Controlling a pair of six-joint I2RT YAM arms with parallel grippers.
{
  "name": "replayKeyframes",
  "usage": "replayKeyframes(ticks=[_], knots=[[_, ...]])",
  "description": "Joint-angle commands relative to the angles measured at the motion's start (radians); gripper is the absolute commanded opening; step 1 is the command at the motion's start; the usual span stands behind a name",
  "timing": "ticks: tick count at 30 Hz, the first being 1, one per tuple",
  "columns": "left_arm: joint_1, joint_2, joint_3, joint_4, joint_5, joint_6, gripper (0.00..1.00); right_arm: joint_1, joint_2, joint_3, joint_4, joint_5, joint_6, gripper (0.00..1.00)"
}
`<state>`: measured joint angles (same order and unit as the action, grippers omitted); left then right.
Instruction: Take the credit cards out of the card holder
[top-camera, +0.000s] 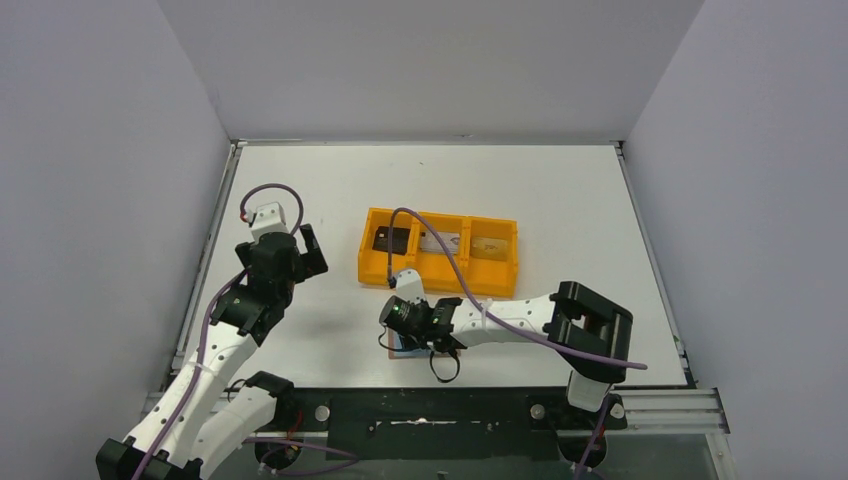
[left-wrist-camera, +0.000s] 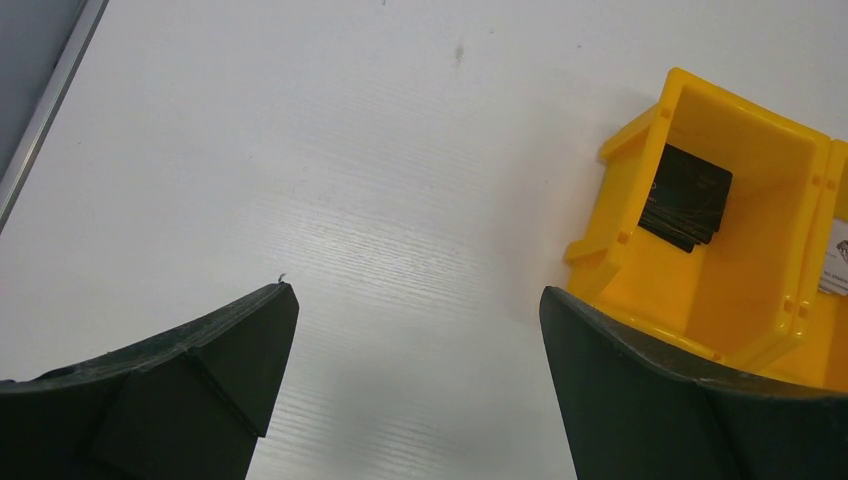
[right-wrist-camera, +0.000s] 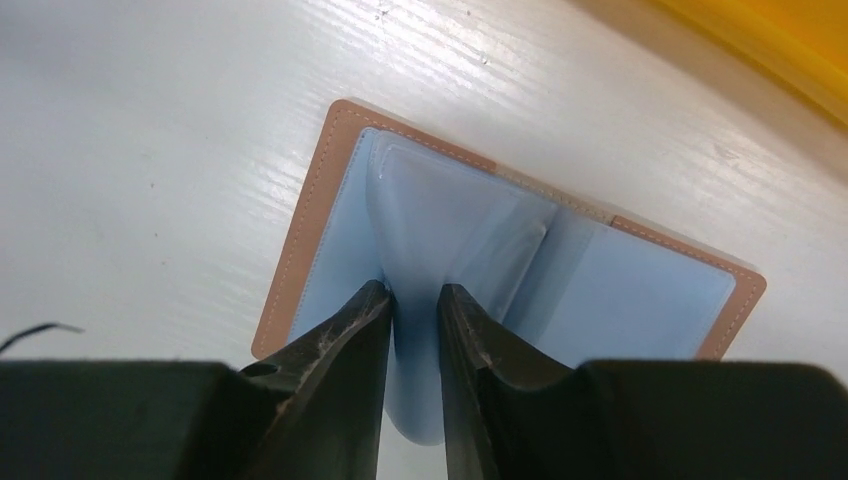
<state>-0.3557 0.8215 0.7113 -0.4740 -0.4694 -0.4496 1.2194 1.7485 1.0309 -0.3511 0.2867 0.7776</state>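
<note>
The card holder (right-wrist-camera: 640, 290) lies open on the table, brown edge around a pale blue inside. My right gripper (right-wrist-camera: 413, 295) is shut on a raised blue inner sleeve of it. From above, the card holder (top-camera: 408, 348) is mostly hidden under that gripper (top-camera: 404, 335). A black card (top-camera: 392, 240), a silvery card (top-camera: 440, 243) and a gold-tan card (top-camera: 490, 247) lie in separate compartments of the orange tray (top-camera: 437, 281). My left gripper (top-camera: 303, 255) hovers open left of the tray, nothing between its fingers. The left wrist view shows that gripper (left-wrist-camera: 415, 330) and the black card (left-wrist-camera: 688, 195).
The orange tray (left-wrist-camera: 610, 200) stands just beyond the card holder, close to the right wrist. A purple cable (top-camera: 470, 290) arcs over the tray's front. White table stretches left of and behind the tray, with walls around it.
</note>
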Motion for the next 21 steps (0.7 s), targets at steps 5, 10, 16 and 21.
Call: replayKeyframes(ticks=[5,10,16,21], knots=[[0.010,-0.015,0.007,0.056,0.012,0.015,0.94,0.000,-0.022,0.057,-0.113,0.048,0.049,0.46],[0.014,-0.015,0.008,0.057,0.017,0.017,0.94,0.000,0.057,0.141,-0.154,0.027,0.139,0.65],[0.015,-0.019,0.007,0.057,0.016,0.017,0.94,0.012,0.136,0.202,-0.243,0.052,0.229,0.67],[0.015,-0.016,0.007,0.058,0.019,0.017,0.94,0.020,0.103,0.193,-0.260,0.078,0.246,0.67]])
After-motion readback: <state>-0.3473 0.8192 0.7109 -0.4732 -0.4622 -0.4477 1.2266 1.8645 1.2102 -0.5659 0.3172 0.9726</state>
